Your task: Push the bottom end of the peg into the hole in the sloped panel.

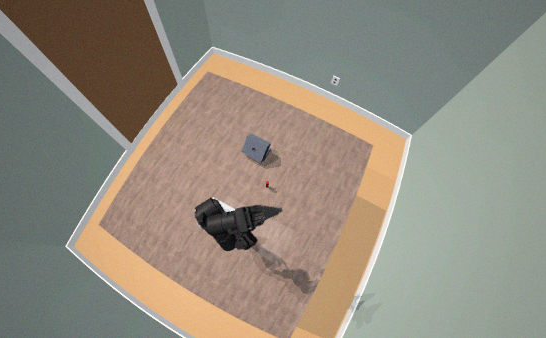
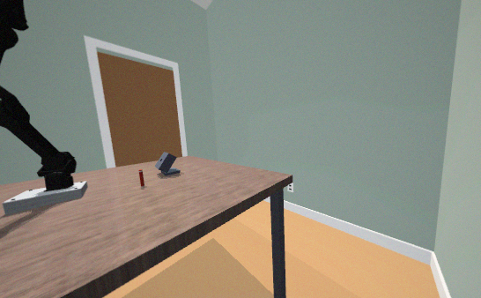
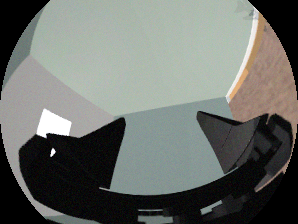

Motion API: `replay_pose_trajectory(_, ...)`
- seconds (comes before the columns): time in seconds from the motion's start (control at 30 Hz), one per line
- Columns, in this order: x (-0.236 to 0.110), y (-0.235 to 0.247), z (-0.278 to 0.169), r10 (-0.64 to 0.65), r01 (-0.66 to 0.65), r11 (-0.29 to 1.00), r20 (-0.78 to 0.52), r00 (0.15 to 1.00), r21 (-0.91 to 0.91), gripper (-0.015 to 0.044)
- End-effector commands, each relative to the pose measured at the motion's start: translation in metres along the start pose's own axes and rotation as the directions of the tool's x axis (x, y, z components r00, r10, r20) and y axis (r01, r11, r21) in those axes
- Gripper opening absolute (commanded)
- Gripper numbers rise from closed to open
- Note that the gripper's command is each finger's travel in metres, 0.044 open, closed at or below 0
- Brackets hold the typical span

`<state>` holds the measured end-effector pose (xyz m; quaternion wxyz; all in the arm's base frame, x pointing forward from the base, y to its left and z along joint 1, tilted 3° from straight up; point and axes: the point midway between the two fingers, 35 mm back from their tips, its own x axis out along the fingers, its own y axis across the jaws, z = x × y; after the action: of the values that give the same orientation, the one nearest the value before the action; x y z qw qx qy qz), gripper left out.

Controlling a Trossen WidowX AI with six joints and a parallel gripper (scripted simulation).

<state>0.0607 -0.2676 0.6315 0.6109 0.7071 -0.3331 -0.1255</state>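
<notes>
A small red peg stands upright on the table, between the robot's base and the sloped panel. The grey-blue sloped panel stands on the table beyond the peg, with one small dark hole in its face. My gripper is open, with nothing between its fingers. It is raised high above the table and points away from it; the wrist view shows mostly walls between and beyond the fingers. In the exterior view the fingers are out of view. The peg and panel do not show in the wrist view.
The wooden table bears the arm's white base plate at the left in the exterior view. The table's edge and a dark leg show at the right. Walls and a brown door stand behind.
</notes>
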Motion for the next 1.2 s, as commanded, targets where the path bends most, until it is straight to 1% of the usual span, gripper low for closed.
replay_pose_trajectory(0.0,-0.015,0.021,-0.020,0.083,-0.081,0.995,0.029,0.996,-0.062,0.0440)
replay_pose_trajectory(0.27,-0.041,0.053,-0.057,0.233,-0.222,0.963,0.056,0.971,-0.156,0.0440)
replay_pose_trajectory(0.6,-0.067,0.077,-0.115,0.381,-0.360,0.892,0.028,0.924,-0.274,0.0440)
replay_pose_trajectory(0.9,-0.080,0.081,-0.173,0.469,-0.450,0.813,-0.043,0.882,-0.370,0.0440)
replay_pose_trajectory(1.17,-0.083,0.072,-0.227,0.503,-0.506,0.748,-0.130,0.854,-0.430,0.0440)
